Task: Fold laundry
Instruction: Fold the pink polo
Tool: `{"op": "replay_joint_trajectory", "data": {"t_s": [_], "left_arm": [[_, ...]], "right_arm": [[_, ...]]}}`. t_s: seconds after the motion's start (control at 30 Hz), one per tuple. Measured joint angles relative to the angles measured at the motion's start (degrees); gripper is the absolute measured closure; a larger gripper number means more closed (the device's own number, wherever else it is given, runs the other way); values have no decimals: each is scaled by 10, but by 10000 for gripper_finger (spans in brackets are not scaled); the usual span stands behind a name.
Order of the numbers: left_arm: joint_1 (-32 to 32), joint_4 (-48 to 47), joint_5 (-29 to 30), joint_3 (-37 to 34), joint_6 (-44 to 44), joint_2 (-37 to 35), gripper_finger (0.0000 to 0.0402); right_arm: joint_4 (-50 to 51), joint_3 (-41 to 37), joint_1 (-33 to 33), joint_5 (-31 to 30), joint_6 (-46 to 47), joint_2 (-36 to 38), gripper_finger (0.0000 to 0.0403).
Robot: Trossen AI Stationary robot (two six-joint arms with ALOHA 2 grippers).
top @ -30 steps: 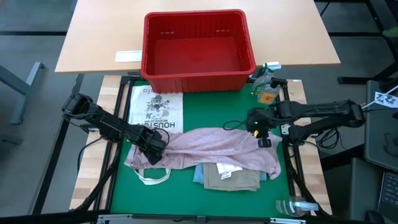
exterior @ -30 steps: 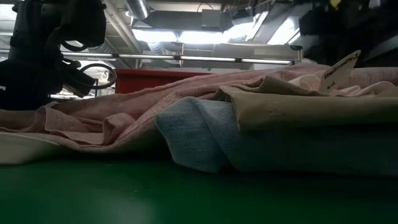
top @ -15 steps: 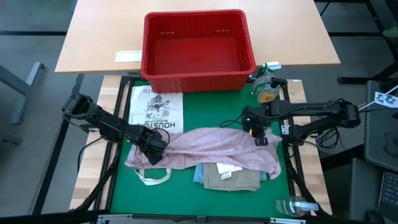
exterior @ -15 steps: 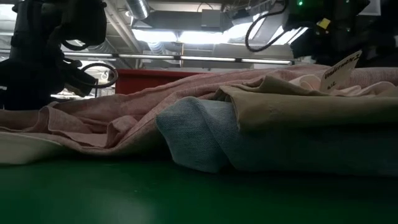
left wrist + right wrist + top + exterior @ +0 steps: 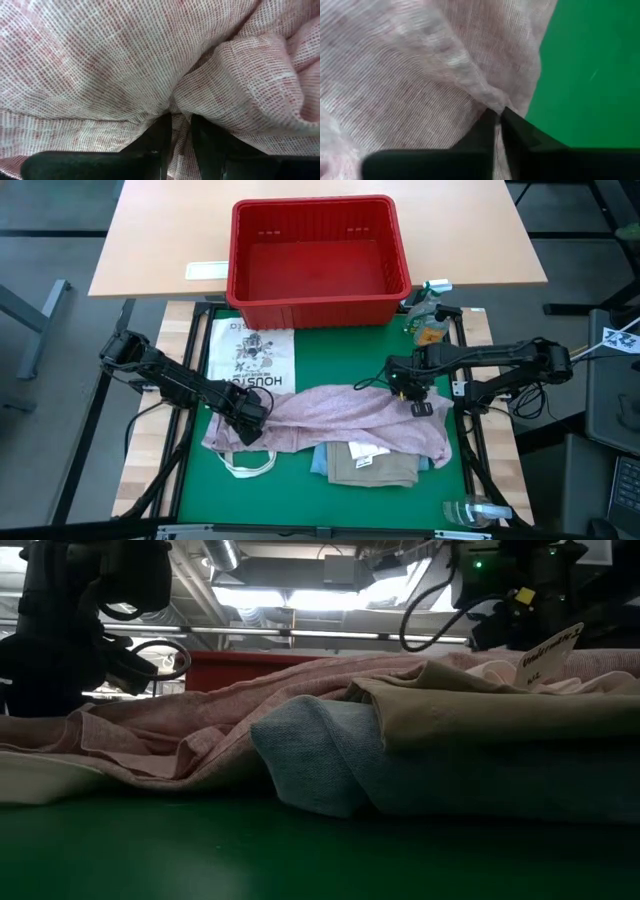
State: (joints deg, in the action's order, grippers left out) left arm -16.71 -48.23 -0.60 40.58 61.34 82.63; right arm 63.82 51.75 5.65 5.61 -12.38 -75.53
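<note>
Currently the pink shirt [image 5: 340, 412] lies spread across the green worktop [image 5: 330, 358], draped over the folded tan cloth [image 5: 373, 467] and the light blue jeans [image 5: 330, 765] beneath it. From the low camera the tan piece sits on top of the jeans, with the shirt's folds running over both.

Left end effector [image 5: 249, 420]: at the shirt's left end, fingers [image 5: 161, 135] pressed close with a bunched fold of the pink weave pinched between them.

Right end effector [image 5: 403, 387]: at the shirt's upper right edge, fingers [image 5: 490, 125] nearly together on a ridge of the fabric right at its border with the bare green surface.

Also on the worktop: a white printed tote bag [image 5: 250, 358] flat near the left arm, partly under the shirt. A red basket [image 5: 318, 260] stands on the wooden table behind.
</note>
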Motion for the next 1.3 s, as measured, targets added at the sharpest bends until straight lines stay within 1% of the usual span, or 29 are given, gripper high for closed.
{"op": "replay_joint_trajectory", "data": {"t_s": [0.07, 0.1, 0.2, 0.27, 0.33, 0.43, 0.53, 0.7, 0.83, 0.97, 1.07, 1.23, 1.3], "left_arm": [[0, 0, 0, 0, 0, 0, 330], [0, 0, 0, 0, 0, 0, 330], [0, 0, 0, 0, 0, 0, 330], [0, 0, 0, 0, 0, 0, 330], [0, 1, 0, 0, 0, 0, 330], [0, 1, 0, 0, 0, 0, 330], [0, 1, 1, 0, 0, 0, 330], [0, 6, 1, 0, 0, 0, 330], [0, 18, -6, 0, -4, 0, 330], [0, 30, -7, 0, -4, 0, 330], [0, 31, -9, 1, -7, 0, 330], [0, 31, -18, 1, -18, 0, 330], [2, 32, -35, 1, -16, 0, 330]], "right_arm": [[5, 0, 0, 0, 0, 0, 392], [8, 0, 0, 0, 1, 2, 394], [14, 1, 0, 1, 14, 12, 379], [32, 12, -1, 2, 24, 19, 376], [63, 30, -3, 7, 49, 27, 384], [102, 57, -27, 15, 96, 45, 398], [112, 72, -82, 24, 178, 69, 393], [117, 72, -209, 26, 302, 98, 399], [116, 72, -313, 25, 451, 97, 396], [93, 55, -409, 25, 555, 86, 400], [81, 40, -465, 29, 633, 75, 398], [48, 36, -533, 41, 692, 48, 400], [31, 36, -552, 47, 707, 40, 401]]}}
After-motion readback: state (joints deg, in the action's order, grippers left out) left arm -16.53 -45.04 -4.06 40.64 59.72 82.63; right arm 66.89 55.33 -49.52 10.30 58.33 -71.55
